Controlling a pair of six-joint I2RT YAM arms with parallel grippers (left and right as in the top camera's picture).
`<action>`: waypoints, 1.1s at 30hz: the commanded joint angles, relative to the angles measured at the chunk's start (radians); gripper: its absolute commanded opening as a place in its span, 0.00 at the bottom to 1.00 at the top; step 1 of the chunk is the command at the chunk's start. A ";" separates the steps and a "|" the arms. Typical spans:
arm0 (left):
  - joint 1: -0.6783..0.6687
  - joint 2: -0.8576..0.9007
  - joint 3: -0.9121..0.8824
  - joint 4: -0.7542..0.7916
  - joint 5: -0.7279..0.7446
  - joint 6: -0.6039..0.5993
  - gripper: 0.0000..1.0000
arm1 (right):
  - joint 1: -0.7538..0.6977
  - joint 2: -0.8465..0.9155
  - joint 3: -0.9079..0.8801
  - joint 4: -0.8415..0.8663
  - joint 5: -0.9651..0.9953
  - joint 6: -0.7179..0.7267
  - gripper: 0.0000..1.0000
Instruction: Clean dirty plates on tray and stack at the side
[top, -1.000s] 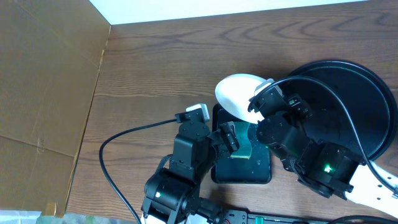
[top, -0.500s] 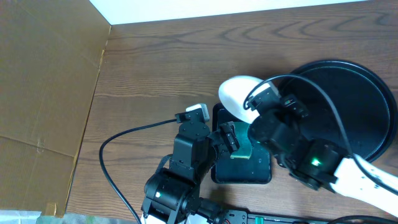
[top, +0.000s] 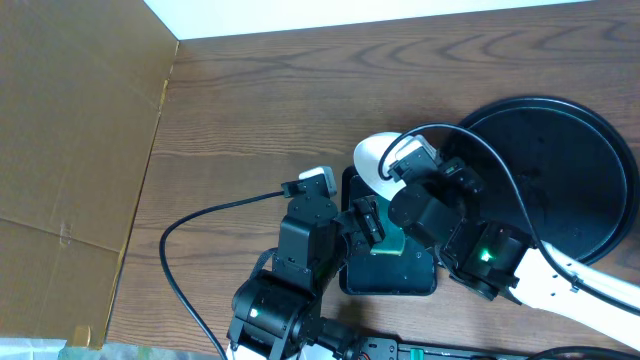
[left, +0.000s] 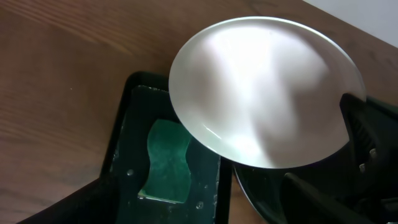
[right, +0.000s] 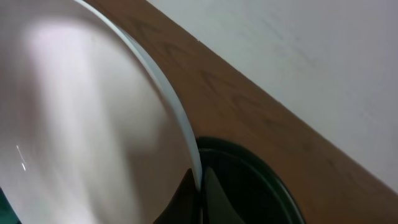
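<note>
Your right gripper (right: 198, 188) is clenched on the rim of a white round shallow plate (left: 264, 93). It holds the plate tilted in the air just beside the black round plastic tray (top: 590, 170), on the side of the tray nearer your left arm. Below the plate sits a black square dish (top: 390, 275) with a flat green sponge (left: 164, 159) in it. The plate overhangs the dish's far corner and is not touching the sponge. Your left gripper (top: 366, 222) is released, fingers wide apart over the dish, grasping nothing.

I judge you to be near the end of the job. The face of the plate seen from the left wrist looks clean, with no smear, though glare covers part of it and the other face is hidden. No stack of plates shows anywhere beside the tray. No other plates show on the part of the tray that your right arm leaves uncovered. As far as can be seen, this plate has yet to be set down at the side, and I see no others that remain.

The surface is a dark brown wood-grain table (top: 250, 110) with no spills showing. A flat sheet of brown cardboard (top: 70, 150) lies well apart from the tray, beyond your left arm. A white wall (top: 400, 15) runs along the far edge. A black cable (top: 165, 245) loops on the wood near the left arm's base.
</note>
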 joint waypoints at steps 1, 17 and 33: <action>0.005 0.000 0.020 0.000 -0.002 0.003 0.82 | -0.022 -0.018 0.009 -0.039 -0.010 0.242 0.01; 0.005 0.000 0.020 0.000 -0.002 0.003 0.82 | -0.734 -0.271 0.009 -0.278 -1.082 0.565 0.01; 0.005 0.000 0.020 0.000 -0.002 0.003 0.82 | -1.714 -0.179 0.009 -0.705 -0.944 0.500 0.01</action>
